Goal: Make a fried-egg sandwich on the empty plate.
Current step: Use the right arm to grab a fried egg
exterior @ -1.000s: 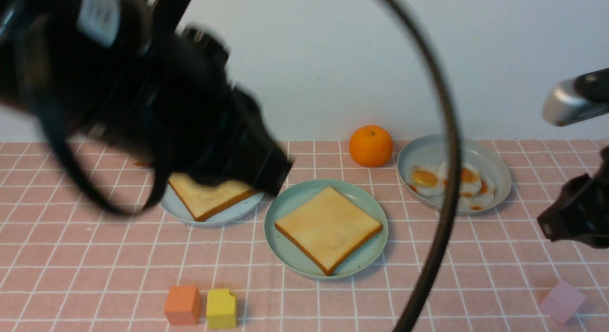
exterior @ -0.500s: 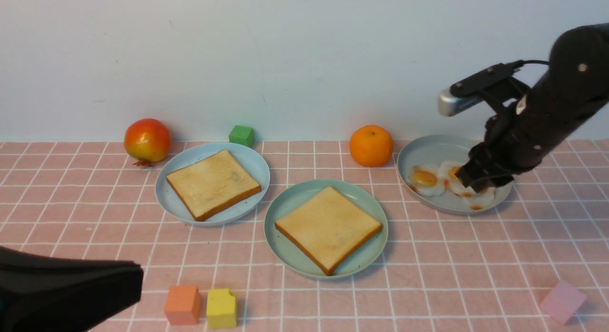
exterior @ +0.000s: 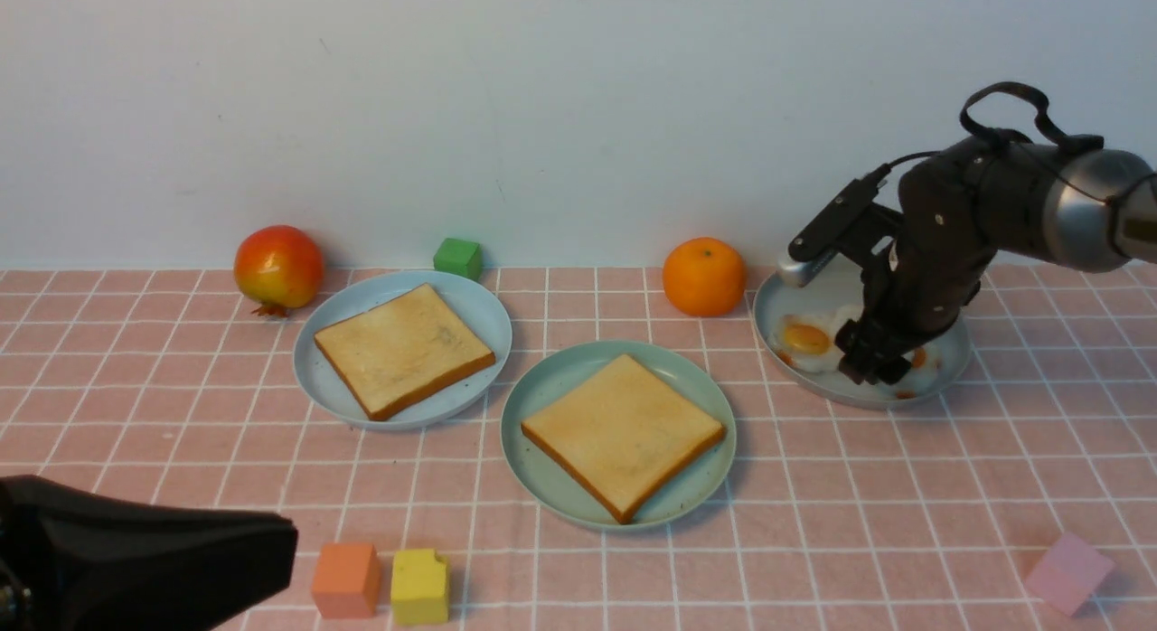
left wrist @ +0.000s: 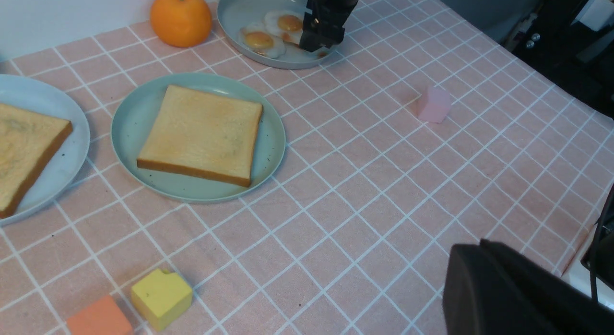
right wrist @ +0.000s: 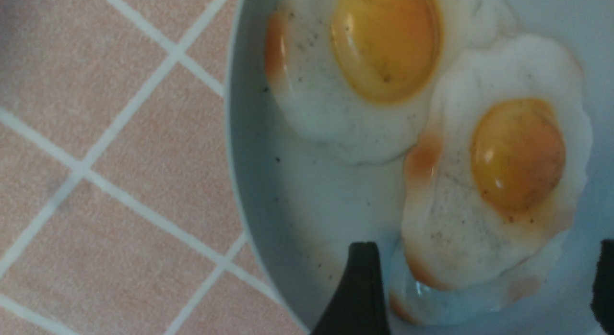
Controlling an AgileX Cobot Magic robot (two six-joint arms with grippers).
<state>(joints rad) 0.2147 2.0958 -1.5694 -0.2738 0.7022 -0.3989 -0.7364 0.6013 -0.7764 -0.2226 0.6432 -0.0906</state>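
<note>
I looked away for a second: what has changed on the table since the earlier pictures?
The left arm pulled back from over the pale blue plate to the near-left corner. The right gripper swung in and down over the grey-blue plate of fried eggs, jaws open around one egg. Golden square toast slices and the orange fruit stayed put.

an orange (exterior: 704,277), a red fruit (exterior: 278,268) and a green cube (exterior: 458,257) sit near the wall.

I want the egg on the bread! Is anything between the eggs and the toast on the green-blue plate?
Nothing visible. Only bare tablecloth lies between the fried eggs and the toast on the teal plate; the orange sits behind that path.
</note>
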